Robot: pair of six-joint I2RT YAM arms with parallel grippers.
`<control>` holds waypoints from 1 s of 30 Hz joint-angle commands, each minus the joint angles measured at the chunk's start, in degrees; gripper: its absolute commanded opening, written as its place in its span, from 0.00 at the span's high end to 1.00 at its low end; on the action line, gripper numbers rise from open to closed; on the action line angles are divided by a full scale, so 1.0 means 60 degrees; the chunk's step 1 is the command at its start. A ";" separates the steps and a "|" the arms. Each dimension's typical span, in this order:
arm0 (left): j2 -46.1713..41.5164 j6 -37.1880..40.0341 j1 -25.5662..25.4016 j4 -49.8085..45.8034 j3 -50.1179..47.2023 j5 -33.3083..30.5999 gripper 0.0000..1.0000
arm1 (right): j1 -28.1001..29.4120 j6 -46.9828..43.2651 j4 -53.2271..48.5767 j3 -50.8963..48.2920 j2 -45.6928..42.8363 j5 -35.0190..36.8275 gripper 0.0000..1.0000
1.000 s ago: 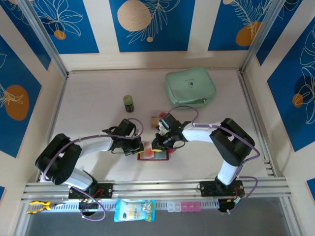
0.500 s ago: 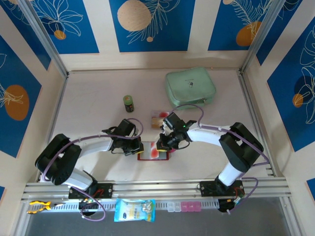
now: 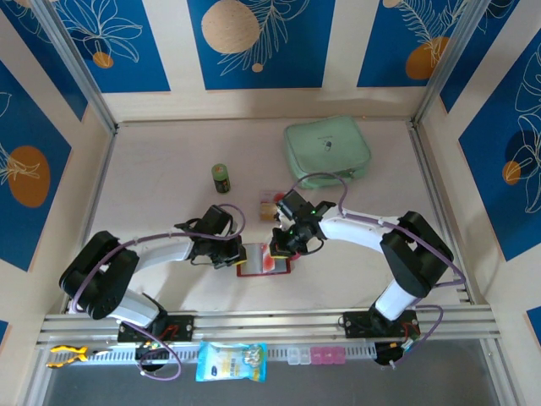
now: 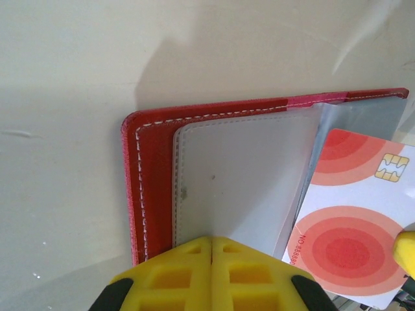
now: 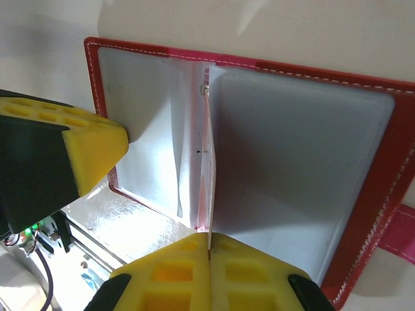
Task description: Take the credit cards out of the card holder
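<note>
my right gripper (image 5: 209, 243) is clamped on the white-and-red card (image 4: 350, 227), my left gripper (image 4: 211, 249) is closed, pinning the card holder (image 4: 155, 126). i'd slide it straight out along the sleeve (image 4: 240, 181), slowly.

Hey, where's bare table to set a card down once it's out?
Widest bare patch: far left, between the left rail and the small green bottle. Another lies between the mint pouch and the right arm. Crowded around the card holder, where the left tool and right tool meet.
</note>
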 commanded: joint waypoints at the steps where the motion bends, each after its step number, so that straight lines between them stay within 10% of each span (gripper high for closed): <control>1: -0.0041 -0.0029 -0.0055 -0.0398 -0.0126 -0.0147 0.99 | 0.0092 -0.0231 -0.0677 0.0292 0.0006 0.0310 0.95; 13: -0.0199 0.0044 -0.0045 -0.0320 -0.0062 -0.0067 0.97 | 0.0220 -0.1939 -0.1198 0.0736 -0.0657 0.0367 0.99; 30: -0.1153 0.0120 -0.0037 -0.0697 0.0200 -0.0298 0.92 | 0.0426 -1.0517 -0.4761 0.2726 -0.1295 0.2865 1.00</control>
